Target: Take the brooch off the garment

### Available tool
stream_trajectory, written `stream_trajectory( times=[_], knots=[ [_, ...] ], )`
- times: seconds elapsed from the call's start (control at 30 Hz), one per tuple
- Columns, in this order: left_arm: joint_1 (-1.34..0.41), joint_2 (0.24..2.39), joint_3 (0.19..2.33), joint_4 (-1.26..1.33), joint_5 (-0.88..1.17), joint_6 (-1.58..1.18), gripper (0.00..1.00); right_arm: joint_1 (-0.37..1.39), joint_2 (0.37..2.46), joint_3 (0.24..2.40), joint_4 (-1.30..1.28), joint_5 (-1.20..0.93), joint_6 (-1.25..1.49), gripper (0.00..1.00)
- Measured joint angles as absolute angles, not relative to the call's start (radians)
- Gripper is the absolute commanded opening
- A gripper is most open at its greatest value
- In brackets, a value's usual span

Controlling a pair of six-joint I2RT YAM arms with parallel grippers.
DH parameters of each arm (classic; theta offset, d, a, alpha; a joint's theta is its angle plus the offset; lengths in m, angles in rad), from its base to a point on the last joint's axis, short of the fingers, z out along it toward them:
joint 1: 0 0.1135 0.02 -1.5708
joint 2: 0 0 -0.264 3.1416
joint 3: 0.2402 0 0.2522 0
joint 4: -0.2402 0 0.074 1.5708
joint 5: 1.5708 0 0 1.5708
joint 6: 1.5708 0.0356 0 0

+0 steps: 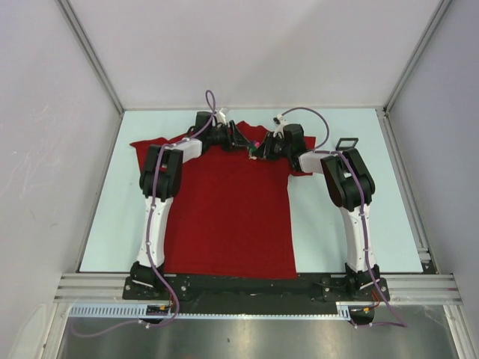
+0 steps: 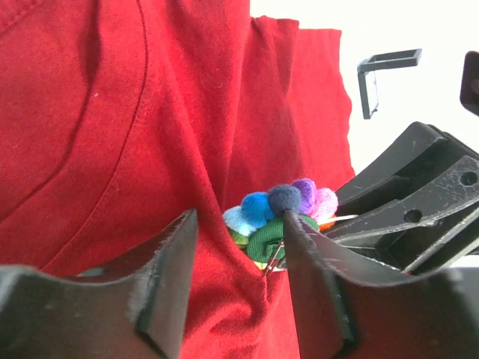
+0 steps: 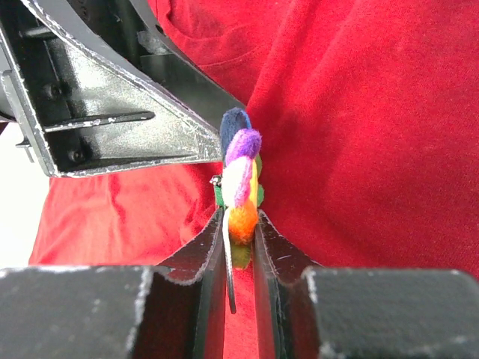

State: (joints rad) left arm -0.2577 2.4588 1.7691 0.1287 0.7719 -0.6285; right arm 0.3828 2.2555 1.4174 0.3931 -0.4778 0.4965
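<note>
At the left of the top view, the left gripper [image 1: 238,139] reaches to the upper middle of the frame over the collar end of the garment [image 1: 224,217], which lies spread on the pale table [image 1: 337,224]. In its own wrist view the left gripper [image 2: 239,224] has its jaws parted with a clear gap. A raised fold of the garment [image 2: 112,149] runs up between them, and neither finger appears to press it. Just right of centre in that view sits the brooch [image 2: 281,213], touching the inner side of the right-hand finger and backed by red cloth. It looks light and soft – a fuzzy cluster that would squash under the pads, not crack – so the risk is slipping off the fluff. The fastening behind it is hidden, so I cannot tell whether it is undone. The cloth is limp and would likely tent up with any pull, so the best hold seems to be low on the cluster near its green backing, with the fabric pinned down close beside it. In the right wrist view the right gripper [image 3: 239,224] is closed narrowly on the lower, orange part of the brooch [image 3: 241,172], with a thin pale strip hanging between its fingers and the garment [image 3: 359,112] behind. Counted, there are one brooch, one garment and two grippers – and one small black bracket [image 1: 346,143] on the table at the right.
</note>
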Motion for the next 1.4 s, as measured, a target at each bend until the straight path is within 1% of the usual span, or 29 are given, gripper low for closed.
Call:
stream_trajectory(
  times=[0.03,0.1,0.13,0.2,0.3,0.33,0.5,0.6,0.7,0.8,0.93,1.1,1.4],
  knots=[
    [-0.258,2.462,1.771,0.134,0.779,-0.630,0.43,0.382,2.257,1.417,0.392,-0.478,0.496,0.00],
    [-0.258,2.464,1.774,0.140,0.790,-0.633,0.38,0.382,2.257,1.417,0.392,-0.478,0.496,0.01],
    [-0.258,2.464,1.776,0.142,0.793,-0.635,0.32,0.382,2.257,1.417,0.392,-0.477,0.496,0.02],
    [-0.258,2.464,1.777,0.150,0.796,-0.642,0.26,0.382,2.257,1.417,0.394,-0.477,0.496,0.03],
    [-0.258,2.465,1.777,0.159,0.797,-0.656,0.03,0.382,2.257,1.417,0.393,-0.477,0.496,0.06],
    [-0.258,2.465,1.777,0.163,0.797,-0.661,0.02,0.382,2.257,1.417,0.394,-0.478,0.496,0.08],
    [-0.261,2.466,1.777,0.186,0.799,-0.666,0.00,0.382,2.257,1.417,0.395,-0.478,0.496,0.17],
    [-0.263,2.466,1.773,0.191,0.792,-0.665,0.00,0.382,2.257,1.417,0.395,-0.476,0.495,0.33],
    [-0.266,2.465,1.762,0.195,0.778,-0.663,0.01,0.383,2.257,1.417,0.394,-0.476,0.489,0.41],
    [-0.272,2.460,1.745,0.193,0.757,-0.663,0.00,0.384,2.257,1.417,0.393,-0.471,0.478,0.43],
    [-0.278,2.455,1.735,0.193,0.736,-0.662,0.00,0.390,2.257,1.417,0.393,-0.466,0.470,0.43],
    [-0.278,2.445,1.726,0.193,0.728,-0.663,0.00,0.392,2.257,1.417,0.393,-0.456,0.469,0.38],
    [-0.279,2.429,1.698,0.205,0.727,-0.664,0.00,0.396,2.257,1.417,0.393,-0.440,0.469,0.34]
  ],
)
